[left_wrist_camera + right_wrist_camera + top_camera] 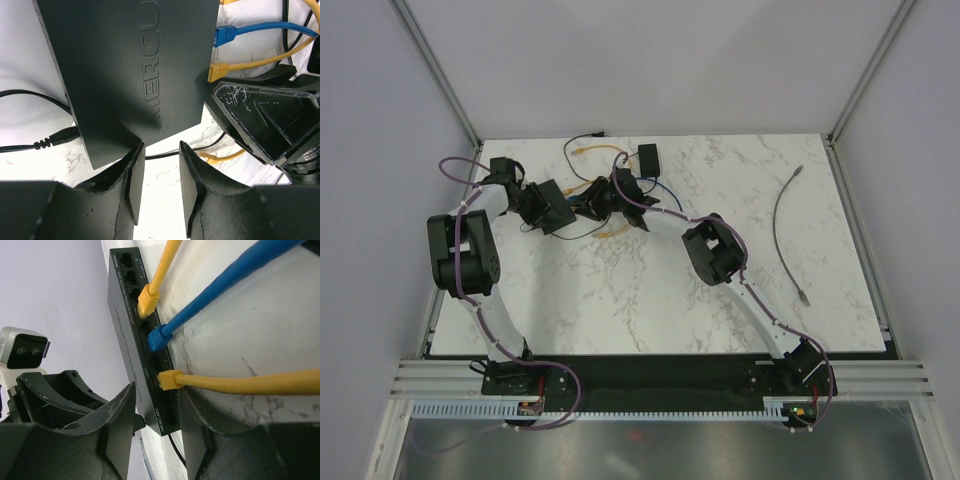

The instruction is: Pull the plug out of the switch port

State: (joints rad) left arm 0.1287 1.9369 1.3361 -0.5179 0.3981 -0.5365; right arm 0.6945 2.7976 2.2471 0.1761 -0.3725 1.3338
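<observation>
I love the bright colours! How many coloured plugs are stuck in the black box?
3. One yellow plug far along the black box, a blue plug in the middle, a second yellow plug nearest the right gripper. Other ports look empty.

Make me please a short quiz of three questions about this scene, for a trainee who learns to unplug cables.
1. How many cables are plugged into the port row of the black box? A two, B three, C five.
2. True or false: the right pincer is shut on a plug.
3. Fill in: the loose cable lying apart on the table is ___ in colour.
Key: 1 B. 2 false, it is open, at the lower yellow plug. 3 grey.
</observation>
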